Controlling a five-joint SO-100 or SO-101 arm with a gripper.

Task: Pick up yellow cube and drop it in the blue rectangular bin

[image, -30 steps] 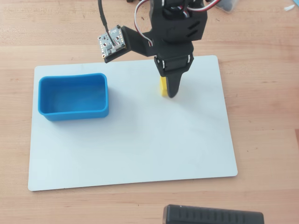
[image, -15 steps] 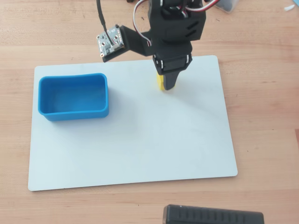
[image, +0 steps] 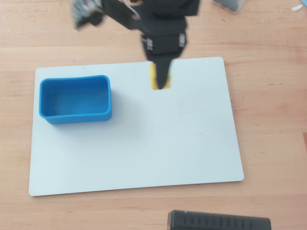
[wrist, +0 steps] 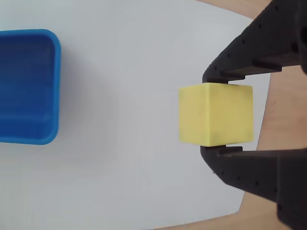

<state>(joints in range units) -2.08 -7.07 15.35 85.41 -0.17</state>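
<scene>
The yellow cube (wrist: 216, 114) sits between my black fingers, which press on its two opposite faces. In the overhead view the cube (image: 153, 76) shows near the far edge of the white board, mostly covered by my gripper (image: 162, 80). My gripper (wrist: 206, 114) is shut on the cube. The cube is off the board. The blue rectangular bin (image: 76, 99) stands empty at the board's left side, well apart from the cube. It also shows at the left edge of the wrist view (wrist: 29, 86).
A white board (image: 144, 143) lies on a wooden table (image: 268, 120). A black box (image: 218, 221) sits at the near edge. A dark object (image: 230, 4) lies at the far right. The arm (image: 144, 19) reaches in from the far side.
</scene>
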